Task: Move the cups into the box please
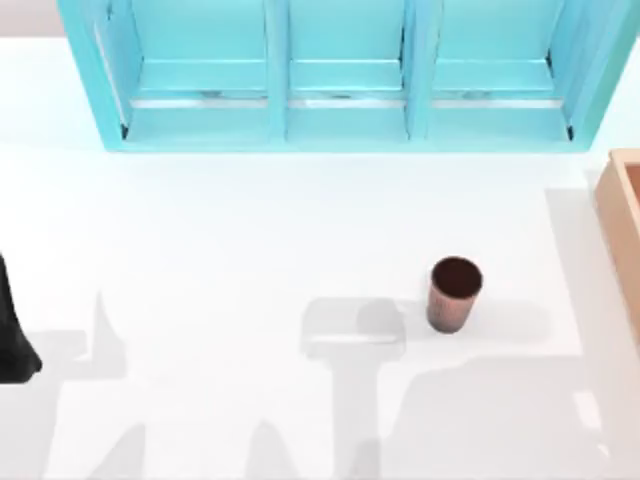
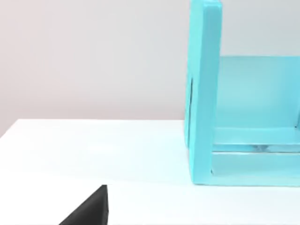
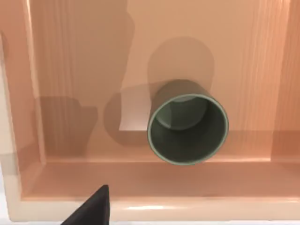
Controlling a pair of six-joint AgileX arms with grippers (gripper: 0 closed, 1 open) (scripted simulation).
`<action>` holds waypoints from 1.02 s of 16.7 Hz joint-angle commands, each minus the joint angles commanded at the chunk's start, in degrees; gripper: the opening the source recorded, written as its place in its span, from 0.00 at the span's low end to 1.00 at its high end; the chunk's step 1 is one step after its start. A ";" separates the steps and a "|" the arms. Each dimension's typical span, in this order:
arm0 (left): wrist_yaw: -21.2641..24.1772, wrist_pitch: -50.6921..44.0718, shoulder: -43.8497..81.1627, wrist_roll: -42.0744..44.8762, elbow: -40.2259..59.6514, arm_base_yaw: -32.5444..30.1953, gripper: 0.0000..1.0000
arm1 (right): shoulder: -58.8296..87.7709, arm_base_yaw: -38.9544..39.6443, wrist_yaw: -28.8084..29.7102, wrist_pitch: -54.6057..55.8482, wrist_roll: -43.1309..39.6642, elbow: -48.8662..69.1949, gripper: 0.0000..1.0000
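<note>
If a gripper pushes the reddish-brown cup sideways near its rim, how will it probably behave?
The reddish-brown cup stands upright on the white table and looks narrower at its base, so a high push may tip it. Being round, it would probably roll in a curve. It looks stiff, likely sliding if pushed low.

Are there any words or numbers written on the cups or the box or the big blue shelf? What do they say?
None: no words, numbers or signs can be read anywhere.
The reddish-brown cup on the table is plain.
The olive-grey cup inside the wooden box is plain, and so are the box walls.
The turquoise shelf unit has no label.
</note>
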 joint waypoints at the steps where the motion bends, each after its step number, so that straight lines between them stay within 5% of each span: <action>1: 0.00 0.00 0.00 0.00 0.00 0.00 1.00 | 1.91 2.84 -0.01 0.09 2.95 1.38 1.00; 11: 0.00 0.00 0.00 0.00 0.00 0.00 1.00 | 24.09 44.44 1.20 3.54 45.25 15.00 1.00; 17: 0.00 0.00 0.00 0.00 0.00 0.00 1.00 | 27.84 52.68 1.20 5.94 53.45 17.86 1.00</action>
